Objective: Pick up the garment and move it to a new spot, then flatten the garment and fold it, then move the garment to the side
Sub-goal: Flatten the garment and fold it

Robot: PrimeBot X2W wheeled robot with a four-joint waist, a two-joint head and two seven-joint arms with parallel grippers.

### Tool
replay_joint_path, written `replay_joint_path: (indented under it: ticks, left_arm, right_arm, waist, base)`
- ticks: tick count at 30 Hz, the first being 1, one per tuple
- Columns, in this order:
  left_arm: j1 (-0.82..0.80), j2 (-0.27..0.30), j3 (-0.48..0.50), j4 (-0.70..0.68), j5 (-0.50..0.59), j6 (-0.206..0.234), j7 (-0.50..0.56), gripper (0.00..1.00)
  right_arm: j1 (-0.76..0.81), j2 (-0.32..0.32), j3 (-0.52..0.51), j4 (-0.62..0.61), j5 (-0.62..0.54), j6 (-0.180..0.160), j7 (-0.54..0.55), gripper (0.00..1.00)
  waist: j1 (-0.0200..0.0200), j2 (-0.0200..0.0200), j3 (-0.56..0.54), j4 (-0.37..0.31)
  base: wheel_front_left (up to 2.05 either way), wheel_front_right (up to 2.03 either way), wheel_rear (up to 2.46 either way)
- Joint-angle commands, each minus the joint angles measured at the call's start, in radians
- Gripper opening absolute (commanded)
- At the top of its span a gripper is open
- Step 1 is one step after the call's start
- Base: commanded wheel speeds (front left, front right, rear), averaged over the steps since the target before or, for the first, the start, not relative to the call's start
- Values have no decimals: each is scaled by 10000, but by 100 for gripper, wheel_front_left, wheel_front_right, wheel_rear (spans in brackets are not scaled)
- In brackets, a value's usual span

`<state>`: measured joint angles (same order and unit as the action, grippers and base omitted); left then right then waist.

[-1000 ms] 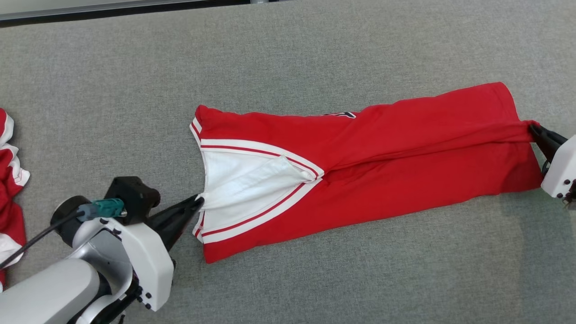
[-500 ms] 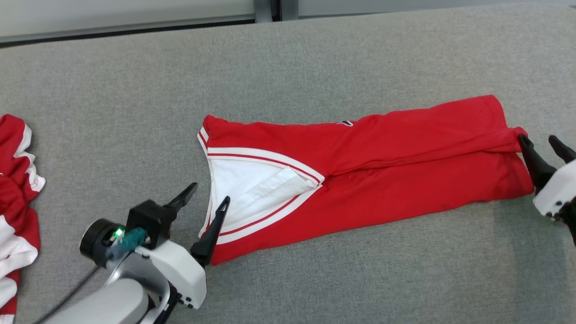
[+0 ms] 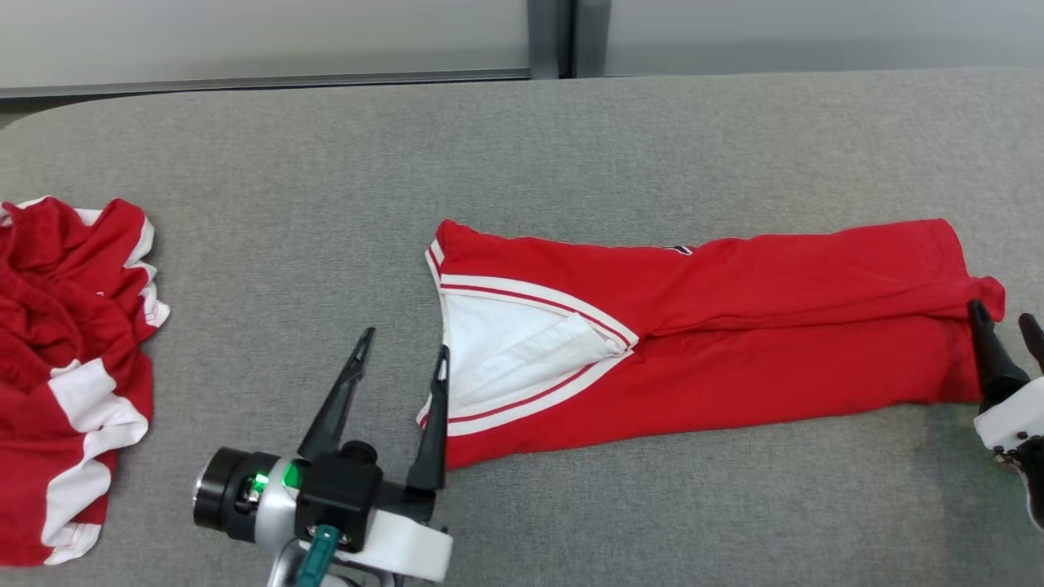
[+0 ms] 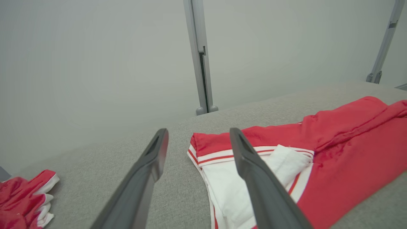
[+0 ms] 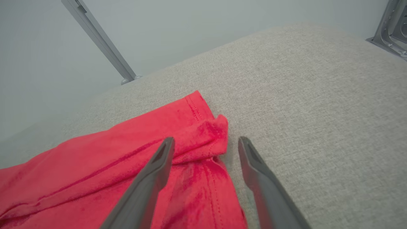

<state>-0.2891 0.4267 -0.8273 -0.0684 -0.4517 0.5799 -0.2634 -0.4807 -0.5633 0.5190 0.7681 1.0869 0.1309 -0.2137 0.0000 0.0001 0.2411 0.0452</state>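
Red with white-and-red striped trim, one jersey point(image 3: 734, 326) lies folded into a long strip on the grey fabric surface point(image 3: 326, 163), stretched between two grippers. At its V-neck end, the left gripper point(image 3: 405, 341) has its two dark fingers point(image 3: 336, 399) spread wide, with only bare grey cloth between them. The neckline's edge runs just beside the right-hand finger, and whether the two touch cannot be made out. At the hem end, the right gripper point(image 3: 1001, 313) likewise holds its two fingers well apart, gripping nothing. In its wrist view a bunched corner of the hem sits just ahead of the gap between the fingertips, while the left-hand finger crosses in front of the red cloth.

A second garment point(image 3: 65, 326), red with white bands, lies crumpled well off to the left of the left gripper's fingers, its outer part cut off by the head view's edge. The right gripper's body is also cut by the frame, and the left arm runs out at the bottom. A small dark mark point(image 3: 677, 250) on the jersey is mostly tucked into a fold and cannot be read. Beyond the fingertips, grey metal posts rise behind the surface against a pale wall point(image 3: 245, 37); the left wrist view shows two such posts.
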Motion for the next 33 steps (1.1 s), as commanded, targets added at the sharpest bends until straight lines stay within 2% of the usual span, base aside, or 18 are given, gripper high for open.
replay_joint_path:
  ticks: [1,7,13,18,19,20,21,25,33]
  left_arm:
    - [254,-169,113,31,248,-142,-12,100]
    - [873,-929,487,298,1071,-751,-12,100]
    - [1244,-1378,960,499,1573,-996,-15,100]
    - [1599,-1673,1450,714,1938,-1047,-13,100]
    - [1672,-1719,1525,739,1967,-1083,-15,100]
    - [1756,-1757,1621,765,1992,-1126,-15,100]
    - [1837,-1781,1703,818,2003,-1131,-14,100]
    - [2030,-1905,2093,908,2053,-1296,-14,100]
    - [2197,-1993,2667,1066,2180,-1756,-14,100]
  right_arm:
    - [-221,-117,-116,346,-152,-4,126,100]
    - [-1071,68,-100,2187,-709,-2,1312,100]
    - [-1298,407,156,3111,-963,-2,2347,100]
    - [-921,918,448,3405,-974,-1,3138,100]
    - [-843,951,479,3375,-967,-1,3180,57]
    - [-789,964,480,3325,-945,-1,3158,31]
    - [-749,944,482,3247,-933,-1,3062,0]
    - [-779,555,364,3170,-1051,-16,2388,0]
    - [-1578,-737,561,3445,-1947,-13,1495,0]
  waist:
    - [0,-1,-159,329]
    - [0,-1,-250,811]
    - [0,-1,-257,1008]
    - [0,-1,-309,1050]
    - [0,-1,-322,1040]
    - [0,-1,-337,1024]
    - [0,-1,-356,1000]
    - [0,-1,-428,857]
    - [0,-1,-352,373]
  base:
    - [0,0,0]
    - [0,0,0]
    - [0,0,0]
    - [0,0,0]
    - [0,0,0]
    - [0,0,0]
    - [0,0,0]
    - [0,0,0]
    - [0,0,0]
